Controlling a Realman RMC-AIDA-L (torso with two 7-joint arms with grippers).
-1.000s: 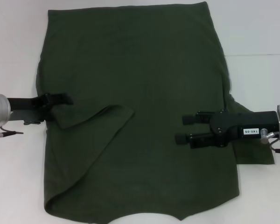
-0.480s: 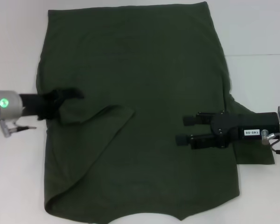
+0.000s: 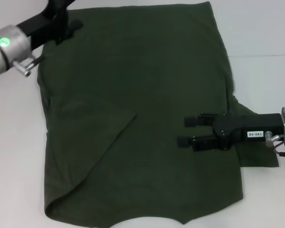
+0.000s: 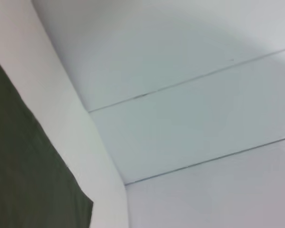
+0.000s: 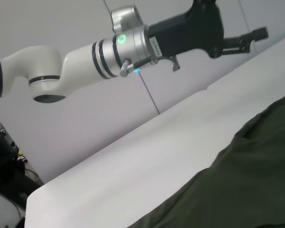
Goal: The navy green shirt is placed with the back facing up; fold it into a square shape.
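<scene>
A white table (image 3: pixel 261 28) fills the scene, with thin seam lines (image 3: pixel 261 56) crossing its surface. A pale wall (image 5: pixel 47 28) stands behind.

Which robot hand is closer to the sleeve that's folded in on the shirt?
Right. The left gripper is up over the shirt's far left corner, on the folded sleeve's side. The right gripper hangs over the navy green shirt's opposite side, yet closer to the sleeve.

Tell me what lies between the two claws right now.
Only the navy green shirt itself, its plain back, spans from the left claw to the right claw, per the head view.
</scene>
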